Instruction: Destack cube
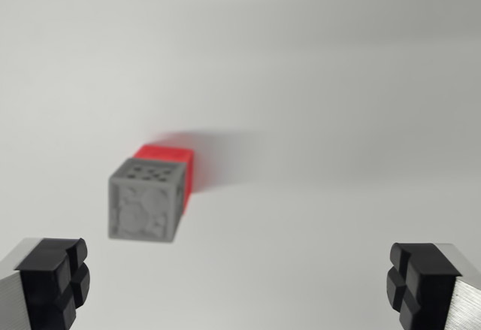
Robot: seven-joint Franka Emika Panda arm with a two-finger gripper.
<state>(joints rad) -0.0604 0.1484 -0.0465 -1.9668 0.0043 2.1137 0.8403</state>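
Observation:
A grey cube [144, 201] with holes in its top face stands on a red cube [174, 161], of which only a strip shows behind and to the right of the grey one. The stack rests on a white surface left of centre in the wrist view. My gripper [237, 285] is open, with one black fingertip [56, 281] at the bottom left corner and the other at the bottom right. Nothing is between them. The stack lies above the fingertips in the picture, closer to the left fingertip, and apart from both.
The white surface [338, 119] fills the whole view. A soft shadow [225, 149] falls to the right of the stack.

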